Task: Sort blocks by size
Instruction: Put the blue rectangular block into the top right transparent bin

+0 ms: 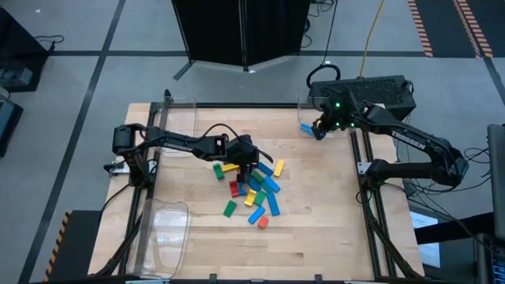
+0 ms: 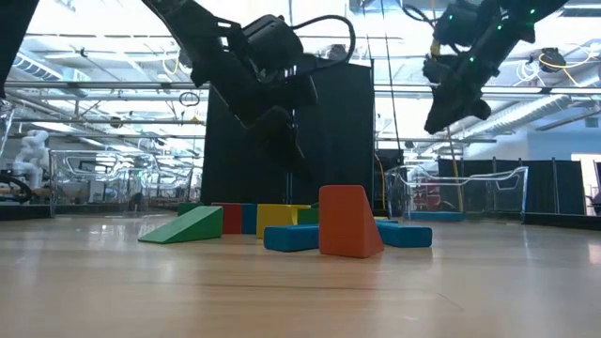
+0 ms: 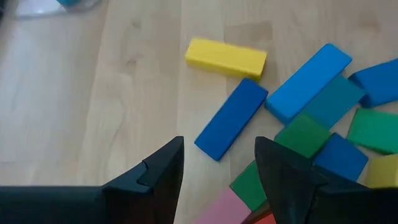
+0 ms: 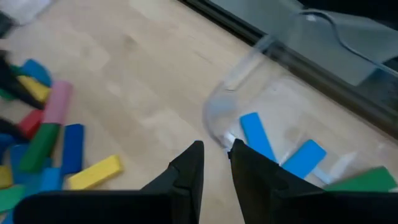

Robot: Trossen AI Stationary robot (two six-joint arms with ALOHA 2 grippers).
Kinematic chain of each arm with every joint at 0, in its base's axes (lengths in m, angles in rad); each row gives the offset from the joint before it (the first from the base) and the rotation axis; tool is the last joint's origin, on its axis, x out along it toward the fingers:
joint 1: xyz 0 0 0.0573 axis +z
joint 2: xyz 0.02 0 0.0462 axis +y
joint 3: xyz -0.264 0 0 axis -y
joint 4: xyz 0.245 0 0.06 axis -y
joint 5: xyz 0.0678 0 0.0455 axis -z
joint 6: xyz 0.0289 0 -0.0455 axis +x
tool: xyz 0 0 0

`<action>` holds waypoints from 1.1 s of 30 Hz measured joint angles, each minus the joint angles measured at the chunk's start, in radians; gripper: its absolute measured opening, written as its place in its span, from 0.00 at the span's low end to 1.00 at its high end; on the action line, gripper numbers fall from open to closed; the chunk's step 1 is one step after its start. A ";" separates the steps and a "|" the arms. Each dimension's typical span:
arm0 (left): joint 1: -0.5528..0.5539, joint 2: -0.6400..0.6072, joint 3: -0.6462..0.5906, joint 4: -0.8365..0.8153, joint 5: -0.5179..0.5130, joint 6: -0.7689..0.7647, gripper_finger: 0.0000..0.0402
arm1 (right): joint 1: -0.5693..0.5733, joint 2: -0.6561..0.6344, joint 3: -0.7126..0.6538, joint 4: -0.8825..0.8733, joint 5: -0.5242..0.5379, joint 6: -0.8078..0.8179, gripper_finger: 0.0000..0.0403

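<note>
Left gripper (image 3: 217,168) has its jaws spread and holding nothing, right over the blocks (image 1: 254,189) piled mid-bench (image 1: 316,229), nearest a dark blue bar (image 3: 231,119) beside a yellow one (image 3: 226,56). Right gripper (image 4: 216,163), jaws nearly closed and gripping nothing, hangs above the clear bin (image 4: 273,93) with 2 blue blocks (image 4: 280,149) inside.

In the high view, centre frame, the left gripper (image 1: 248,160) covers part of the blocks (image 1: 256,192), so their count cannot be told. A green block (image 4: 367,180) at the right wrist view's lower right is blurred inside the clear bin (image 4: 298,93), its length cut by the frame edge
</note>
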 joint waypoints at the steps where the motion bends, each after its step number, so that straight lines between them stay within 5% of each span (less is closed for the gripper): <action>1: 0.000 0.008 0.000 0.001 0.001 0.000 0.49 | 0.016 -0.007 0.000 0.000 0.000 0.004 0.18; 12: 0.000 0.050 0.000 0.034 0.002 0.001 0.49 | 0.176 -0.027 -0.002 0.008 0.018 0.066 0.18; 28: -0.002 0.063 0.000 0.105 0.064 0.053 0.49 | 0.443 -0.027 -0.210 0.338 0.071 0.222 0.18; 33: -0.002 0.089 0.003 0.160 0.101 0.064 0.49 | 0.525 -0.016 -0.210 0.343 0.200 0.202 0.18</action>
